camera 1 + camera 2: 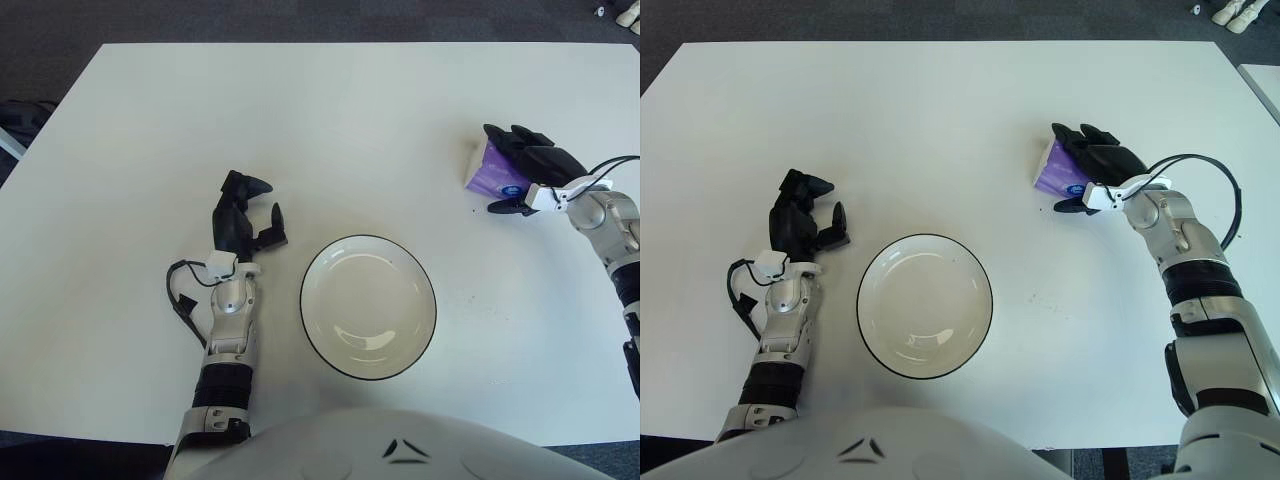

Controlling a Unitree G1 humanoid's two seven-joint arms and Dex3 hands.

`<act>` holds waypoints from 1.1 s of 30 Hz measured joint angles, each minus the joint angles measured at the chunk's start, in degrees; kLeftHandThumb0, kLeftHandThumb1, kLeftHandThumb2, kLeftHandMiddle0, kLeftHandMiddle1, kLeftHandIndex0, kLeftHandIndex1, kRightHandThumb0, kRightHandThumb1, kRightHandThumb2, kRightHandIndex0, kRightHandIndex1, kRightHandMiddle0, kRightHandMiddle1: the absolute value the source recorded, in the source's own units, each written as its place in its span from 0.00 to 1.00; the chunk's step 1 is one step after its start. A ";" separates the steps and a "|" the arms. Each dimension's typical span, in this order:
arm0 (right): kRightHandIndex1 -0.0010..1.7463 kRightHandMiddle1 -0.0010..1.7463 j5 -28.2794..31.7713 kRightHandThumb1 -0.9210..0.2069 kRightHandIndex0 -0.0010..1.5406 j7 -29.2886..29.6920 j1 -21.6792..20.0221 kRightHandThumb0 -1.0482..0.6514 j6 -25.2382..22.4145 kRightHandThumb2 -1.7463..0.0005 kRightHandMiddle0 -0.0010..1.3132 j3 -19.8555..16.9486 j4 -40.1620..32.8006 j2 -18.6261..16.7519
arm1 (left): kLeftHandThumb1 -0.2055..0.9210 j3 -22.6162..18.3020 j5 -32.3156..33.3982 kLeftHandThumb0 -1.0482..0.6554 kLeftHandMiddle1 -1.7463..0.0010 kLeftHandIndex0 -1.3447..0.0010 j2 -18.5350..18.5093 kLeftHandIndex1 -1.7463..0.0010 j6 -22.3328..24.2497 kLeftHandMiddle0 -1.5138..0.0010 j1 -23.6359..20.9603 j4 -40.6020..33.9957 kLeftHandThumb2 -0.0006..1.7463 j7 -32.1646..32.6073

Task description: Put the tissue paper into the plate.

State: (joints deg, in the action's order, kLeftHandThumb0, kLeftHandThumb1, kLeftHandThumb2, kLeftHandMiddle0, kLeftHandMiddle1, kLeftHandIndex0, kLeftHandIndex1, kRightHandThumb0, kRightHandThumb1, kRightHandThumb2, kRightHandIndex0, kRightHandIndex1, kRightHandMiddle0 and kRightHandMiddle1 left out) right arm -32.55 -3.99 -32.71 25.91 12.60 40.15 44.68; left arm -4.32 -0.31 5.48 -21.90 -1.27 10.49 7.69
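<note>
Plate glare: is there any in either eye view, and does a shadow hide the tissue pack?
Left eye view: soft highlights on the plate near its front rim, nothing washed out. Right eye view: same highlights; the tissue pack shows purple, partly covered by the right hand, not by shadow. The left hand is idle left of the plate.

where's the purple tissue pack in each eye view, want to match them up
Left eye view: tissue pack at the right edge, under the right robot hand.
Right eye view: tissue pack right of centre, same grasp.
Shared landmark: the plate, nearer the robot and to the pack's left.
</note>
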 measured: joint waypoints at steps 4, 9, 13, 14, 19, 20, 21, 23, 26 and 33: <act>0.07 0.36 0.11 0.40 0.01 2.83 -0.44 0.08 2.29 0.52 0.00 0.24 2.31 -0.80 | 0.38 -0.04 -0.06 0.61 0.06 0.60 0.04 0.00 0.49 0.57 0.08 -0.15 0.81 0.03; 0.28 0.60 0.05 0.49 0.00 6.05 -0.66 0.14 4.66 0.48 0.00 0.55 4.40 -1.35 | 0.36 -0.12 -0.29 0.61 0.07 0.58 0.06 0.00 1.02 0.56 0.33 -0.55 0.81 0.43; 0.51 0.75 0.16 0.62 0.00 7.66 -0.76 0.22 5.30 0.40 0.00 0.76 5.18 -1.92 | 0.36 -0.13 -0.40 0.61 0.06 0.59 0.14 0.00 1.25 0.56 0.48 -0.73 0.82 0.62; 0.57 0.78 0.24 0.64 0.00 7.89 -0.76 0.24 5.30 0.39 0.00 0.74 5.20 -2.06 | 0.36 -0.13 -0.42 0.61 0.06 0.59 0.16 0.00 1.26 0.56 0.51 -0.75 0.82 0.69; 0.87 0.92 0.68 0.72 0.00 8.77 -0.76 0.30 4.75 0.30 0.00 0.59 4.88 -2.89 | 0.37 -0.13 -0.45 0.61 0.06 0.61 0.19 0.00 1.25 0.56 0.65 -0.84 0.81 1.06; 0.89 0.93 0.81 0.72 0.00 8.87 -0.75 0.30 4.60 0.30 0.00 0.56 4.77 -3.02 | 0.37 -0.12 -0.46 0.61 0.06 0.61 0.20 0.00 1.25 0.56 0.67 -0.85 0.81 1.09; 0.93 0.95 0.95 0.73 0.00 8.92 -0.73 0.30 4.47 0.29 0.00 0.54 4.62 -3.13 | 0.37 -0.12 -0.46 0.61 0.06 0.61 0.21 0.00 1.25 0.56 0.68 -0.87 0.81 1.13; 0.97 0.98 1.19 0.72 0.00 8.97 -0.67 0.31 4.07 0.28 0.01 0.54 4.21 -3.28 | 0.37 -0.11 -0.46 0.61 0.06 0.61 0.22 0.00 1.24 0.55 0.69 -0.87 0.81 1.14; 0.99 0.99 1.36 0.71 0.01 9.28 -0.45 0.33 3.37 0.27 0.06 0.55 3.50 -3.47 | 0.37 -0.10 -0.45 0.61 0.06 0.62 0.25 0.00 1.22 0.55 0.70 -0.87 0.81 1.14; 1.00 1.00 1.39 0.68 0.10 9.93 0.39 0.34 1.80 0.28 0.15 0.60 1.53 -3.67 | 0.39 -0.10 -0.45 0.61 0.06 0.63 0.24 0.00 1.04 0.56 0.70 -0.86 0.80 1.14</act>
State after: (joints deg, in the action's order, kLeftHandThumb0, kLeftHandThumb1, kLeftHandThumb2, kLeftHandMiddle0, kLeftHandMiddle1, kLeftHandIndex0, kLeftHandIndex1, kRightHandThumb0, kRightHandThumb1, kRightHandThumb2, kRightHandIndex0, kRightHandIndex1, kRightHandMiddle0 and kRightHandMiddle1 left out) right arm -31.16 5.94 -32.32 27.71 13.20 41.68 41.01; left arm -4.42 -0.76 5.72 -20.85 -0.57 9.62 8.84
